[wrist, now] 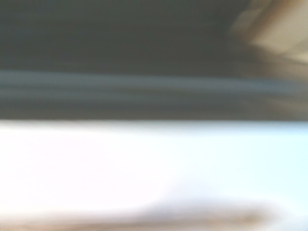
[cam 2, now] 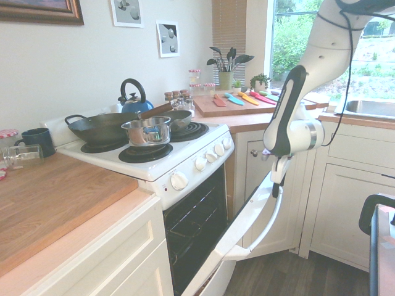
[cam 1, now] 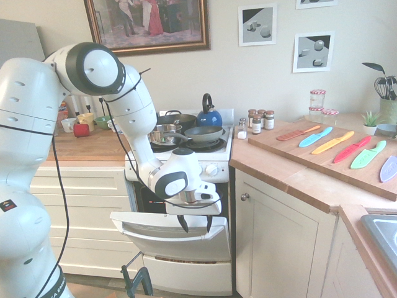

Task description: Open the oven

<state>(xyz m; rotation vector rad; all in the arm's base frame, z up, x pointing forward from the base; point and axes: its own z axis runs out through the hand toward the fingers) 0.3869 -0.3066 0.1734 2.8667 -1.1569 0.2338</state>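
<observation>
A: Your gripper (cam 1: 197, 225) hangs right over the top edge of the oven (cam 1: 186, 186) door, pointing down. In the first exterior view you can see its two dark fingers (cam 1: 183, 224) standing apart, with a clear gap between them. Their tips sit at the door's upper edge.

B: Are they clamped on the handle?

A: You can't tell that from these views. In the second exterior view the gripper (cam 2: 276, 184) sits just above the white bar handle (cam 2: 271, 216), with the dark finger tips touching or very close to the handle's top end. The fingers are spread, not pressed together.

B: And where is the oven?

A: It's the white range set between the cream cabinets, level with the wooden counters (cam 1: 87, 148). Its door (cam 1: 177, 236) is tilted outward, part-way down, and you can see the dark cavity (cam 2: 194, 222) behind it with rack rails. The knobs (cam 2: 179, 180) line the front panel above.

B: What's on top?

A: A blue kettle (cam 1: 209, 115) at the back, a dark wok (cam 2: 102, 127), a frying pan (cam 1: 203, 133) and a small steel saucepan (cam 2: 148, 131) on the black burners.

B: Anything useful from the wrist view?

A: It's blurred. You get a bright white surface (wrist: 144, 163) across the near half and a dark band with faint horizontal lines beyond it.

B: To the side?

A: Coloured knives (cam 1: 338, 146) lie on a wooden board on the counter, well apart from the arm.
</observation>
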